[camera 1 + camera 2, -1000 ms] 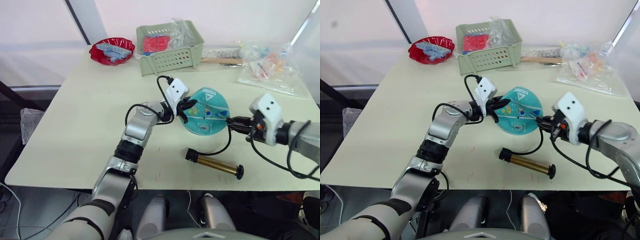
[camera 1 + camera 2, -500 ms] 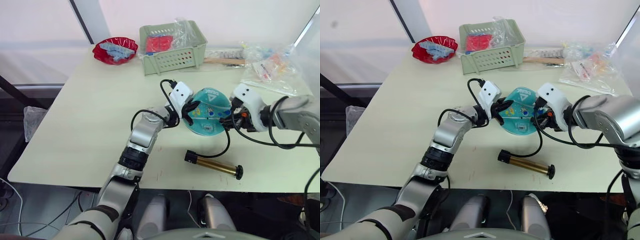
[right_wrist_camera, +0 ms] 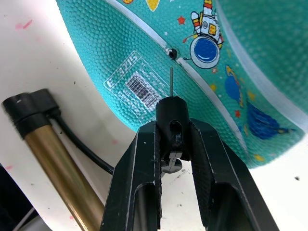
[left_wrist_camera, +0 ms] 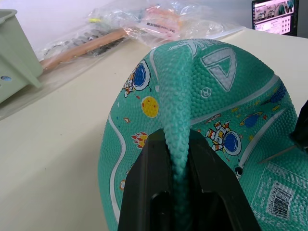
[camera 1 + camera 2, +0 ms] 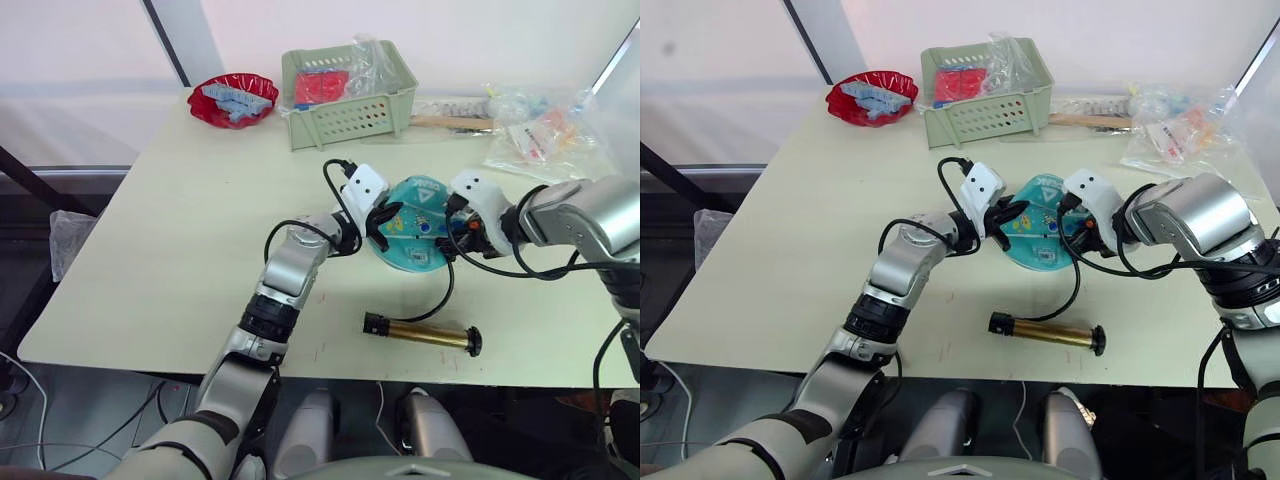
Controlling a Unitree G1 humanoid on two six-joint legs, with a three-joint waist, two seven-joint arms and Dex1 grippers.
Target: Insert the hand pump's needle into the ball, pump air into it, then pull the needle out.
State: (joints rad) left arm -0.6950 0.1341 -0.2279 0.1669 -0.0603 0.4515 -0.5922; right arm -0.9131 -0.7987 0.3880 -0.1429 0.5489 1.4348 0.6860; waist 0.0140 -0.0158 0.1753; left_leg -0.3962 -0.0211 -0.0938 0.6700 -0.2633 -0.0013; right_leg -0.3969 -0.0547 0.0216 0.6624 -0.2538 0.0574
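**Needle lined up at the valve, not yet in**

Mid-counter, the ball lies slack and partly deflated. Left pincer is clamped on a raised fold of the ball's skin, fingers narrow with rubber pinched between them. Right pincer grips the needle by its black fitting; the thin pin points at the small dark valve hole, tip just short of it, apart. Pump lies loose on the counter nearer the robot than the ball, hose curving up from its black end cap to the right pincer.

Progress, as judged:
- Ball held, needle held and aimed: done.
- Insertion: not yet done. Pin looks close to in line with the hole.
- Pumping and pulling the needle out: all left. Pump handle untouched, no pincer on it.

Against a second ago:
- Right pincer has moved in slightly from close by the ball's right side to right against its edge, carrying the needle with it.
- Pump has been dragged along by the hose: it has slid a little leftward and now lies flatter across the counter rather than angled.
- Left pincer keeps the same hold on the ball.
- Basket, red dish and plastic bags at the far edge are unchanged.
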